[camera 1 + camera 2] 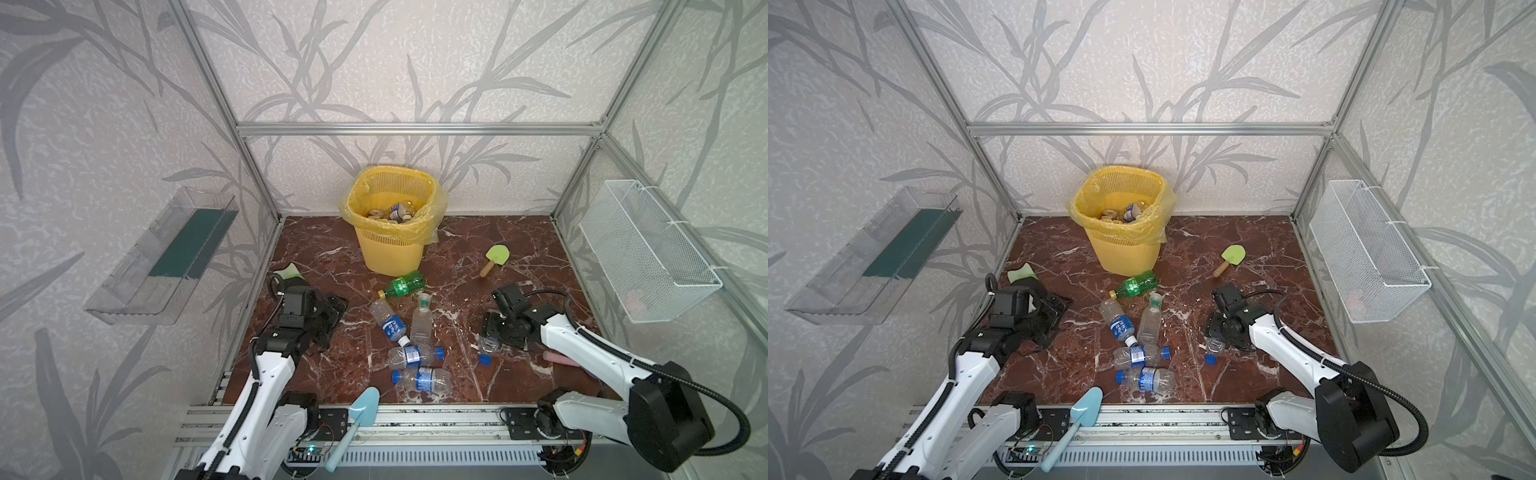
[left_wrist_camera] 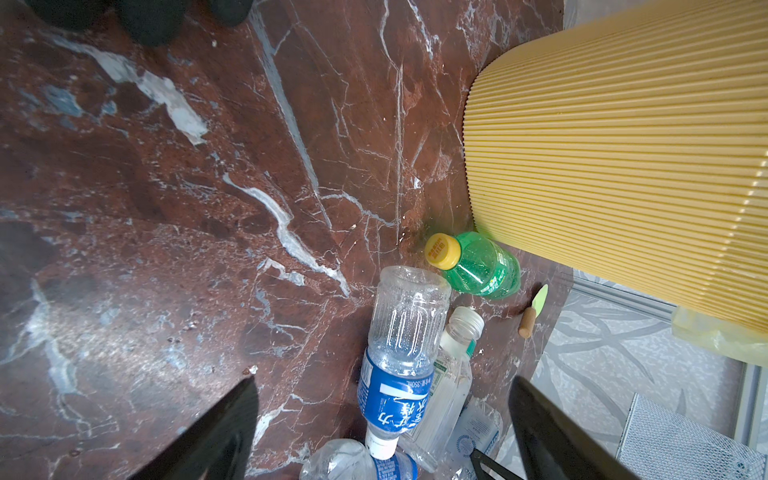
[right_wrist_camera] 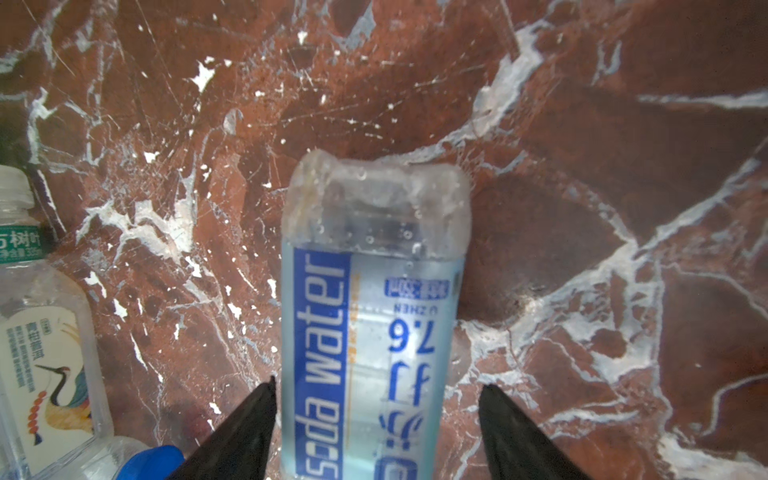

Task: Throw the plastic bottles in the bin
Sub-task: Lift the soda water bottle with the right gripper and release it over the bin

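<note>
Right gripper (image 3: pixel 376 382): jaws apart, nothing clamped. They straddle a clear soda water bottle (image 3: pixel 374 291) lying on the marble floor (image 3: pixel 582 124), close against it on one side with a gap on the other. Left gripper (image 2: pixel 383 380): jaws wide, nothing held. A blue-labelled bottle (image 2: pixel 401 353) and a green bottle (image 2: pixel 482 268) lie just ahead of it. The yellow bin (image 1: pixel 390 249) stands upright well beyond both grippers, with several bottles inside.

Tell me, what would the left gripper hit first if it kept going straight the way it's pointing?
Probably the clear blue-labelled bottle, lying straight ahead between the open fingers of the left gripper in the left wrist view. Height is unclear, so it might pass above.
</note>
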### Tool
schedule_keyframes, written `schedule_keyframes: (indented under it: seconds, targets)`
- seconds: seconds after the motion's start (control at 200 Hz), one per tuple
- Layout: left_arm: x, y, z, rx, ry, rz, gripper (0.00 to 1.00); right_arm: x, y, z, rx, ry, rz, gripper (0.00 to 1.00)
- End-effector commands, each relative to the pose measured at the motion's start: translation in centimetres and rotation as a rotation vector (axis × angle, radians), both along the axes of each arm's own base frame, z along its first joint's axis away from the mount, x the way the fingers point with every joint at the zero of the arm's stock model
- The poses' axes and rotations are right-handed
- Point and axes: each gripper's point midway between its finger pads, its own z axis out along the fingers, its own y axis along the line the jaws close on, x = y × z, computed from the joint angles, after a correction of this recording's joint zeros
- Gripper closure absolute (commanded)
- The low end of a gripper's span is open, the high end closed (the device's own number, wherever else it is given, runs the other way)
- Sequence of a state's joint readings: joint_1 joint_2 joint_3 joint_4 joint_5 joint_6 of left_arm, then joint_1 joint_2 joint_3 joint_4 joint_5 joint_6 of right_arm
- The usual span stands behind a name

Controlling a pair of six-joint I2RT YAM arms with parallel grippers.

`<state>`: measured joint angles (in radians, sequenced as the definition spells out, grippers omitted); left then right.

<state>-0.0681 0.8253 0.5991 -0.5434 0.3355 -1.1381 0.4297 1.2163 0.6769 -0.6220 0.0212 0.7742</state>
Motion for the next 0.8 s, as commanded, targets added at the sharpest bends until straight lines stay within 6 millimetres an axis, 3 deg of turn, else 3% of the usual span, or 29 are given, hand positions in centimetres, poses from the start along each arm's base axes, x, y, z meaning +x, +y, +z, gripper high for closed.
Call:
schedule_keyframes:
  seconds: [0.0, 0.4, 0.605, 0.795]
  targets:
    - [0.2, 0.0, -0.2, -0.013, 0.002, 0.008, 0.06, 1.0, -0.6, 0.7, -0.014, -0.031, -0.011, 0.24]
    - [0.1, 0.1, -0.3, -0.004, 0.004, 0.014, 0.07, 2.2, -0.8, 0.1, -0.010, -0.013, 0.009, 0.38]
    - [0.1, 0.2, -0.4, -0.002, 0.008, 0.016, 0.06, 1.9, -1.1, 0.1, 0.010, 0.008, 0.012, 0.47]
    - [0.1, 0.2, -0.6, 0.000, 0.013, 0.017, 0.06, 1.5, -0.6, 0.9, 0.101, -0.038, -0.005, 0.49]
